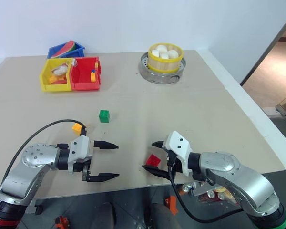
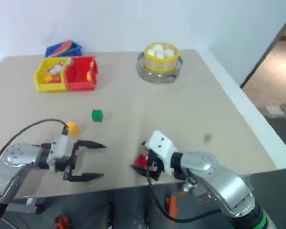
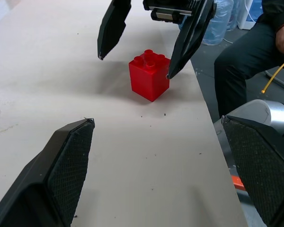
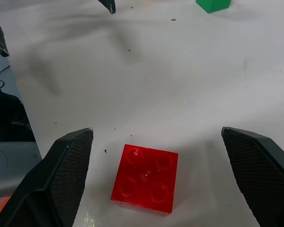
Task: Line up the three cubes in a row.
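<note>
— What's nearest you?
— Your right gripper, spread wide and empty, straddling the red cube at the table's near edge.
— And your left gripper?
— Wide open, empty. The yellow-orange cube sits just behind it, the green cube farther. Bins and a steamer basket stand far back.

cubes: three — one red lower centre, one green mid-frame, one yellow-orange left of centre
bins: three, upper left — one yellow, one red, one blue behind them
steamer baskets: one, upper centre
metal trays: one, under the steamer
white buns: about five in the steamer, count not certain
grippers: two — left, right
tables: one
</note>
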